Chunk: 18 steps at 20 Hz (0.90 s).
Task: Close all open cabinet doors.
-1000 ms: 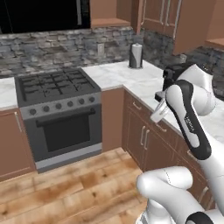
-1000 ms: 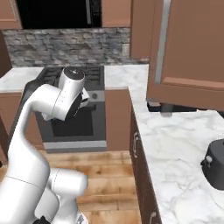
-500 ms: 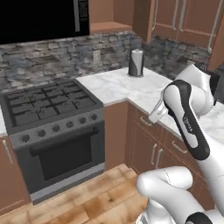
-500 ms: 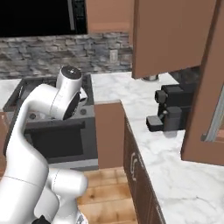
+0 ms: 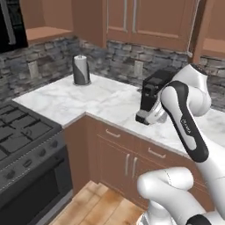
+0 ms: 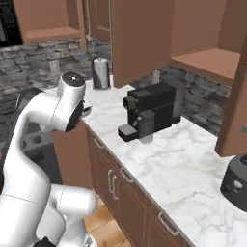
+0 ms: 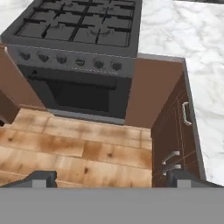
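Observation:
A reddish-brown cabinet door (image 6: pixel 140 41) hangs open over the counter, in front of a bare shelf (image 6: pixel 207 60). A second open door (image 6: pixel 236 96) stands edge-on at the far right. In the left base view the first door shows as a thin edge (image 5: pixel 198 30) beside two shut doors (image 5: pixel 149 19). Another upper cabinet stands open at the left, showing its shelf (image 5: pixel 44 31) and its door (image 5: pixel 90 22). My gripper (image 7: pixel 112 178) is open and holds nothing. It points down at the wood floor, far below the doors.
A black coffee machine (image 6: pixel 149 113) stands on the marble counter (image 6: pixel 178 159), under the open doors. Further back is a paper towel roll (image 5: pixel 80 69), and a dark round appliance (image 6: pixel 236 181) sits at the right. The stove (image 7: pixel 78 30) lies to the left. Lower cabinets (image 5: pixel 127 162) are shut.
The base has swung right, so both base views shifted from the stove to the corner counter and coffee machine. The gripper has stayed open.

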### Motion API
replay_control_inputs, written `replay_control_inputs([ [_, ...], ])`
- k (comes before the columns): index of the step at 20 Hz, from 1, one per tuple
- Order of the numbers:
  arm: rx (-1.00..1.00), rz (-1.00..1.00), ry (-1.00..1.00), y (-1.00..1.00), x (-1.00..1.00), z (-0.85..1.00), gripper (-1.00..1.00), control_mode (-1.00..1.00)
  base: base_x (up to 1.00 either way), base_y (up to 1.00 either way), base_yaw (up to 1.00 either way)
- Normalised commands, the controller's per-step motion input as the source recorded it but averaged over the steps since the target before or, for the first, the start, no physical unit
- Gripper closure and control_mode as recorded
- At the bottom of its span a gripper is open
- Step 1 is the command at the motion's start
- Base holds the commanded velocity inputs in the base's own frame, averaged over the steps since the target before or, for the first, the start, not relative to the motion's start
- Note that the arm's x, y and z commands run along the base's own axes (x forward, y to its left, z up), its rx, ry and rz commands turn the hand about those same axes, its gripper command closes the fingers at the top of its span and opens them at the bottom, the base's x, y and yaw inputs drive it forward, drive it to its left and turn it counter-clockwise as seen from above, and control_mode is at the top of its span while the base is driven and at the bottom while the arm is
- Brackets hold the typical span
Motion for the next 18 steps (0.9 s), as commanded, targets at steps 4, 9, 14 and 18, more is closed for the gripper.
replay_control_inputs([
  [4, 0.0, 0.0, 0.0, 0.0, 0.0, 0.0, -1.0, 1.0, 0.07, 0.28, -0.76],
  [9, 0.0, 0.0, 0.0, 0.0, 0.0, 0.0, -1.0, 1.0, 0.17, 0.17, -0.91],
  [14, 0.0, 0.0, 0.0, 0.0, 0.0, 0.0, -1.0, 1.0, 0.25, 0.22, -0.84],
  [18, 0.0, 0.0, 0.0, 0.0, 0.0, 0.0, -1.0, 1.0, 0.46, 0.45, -0.47],
])
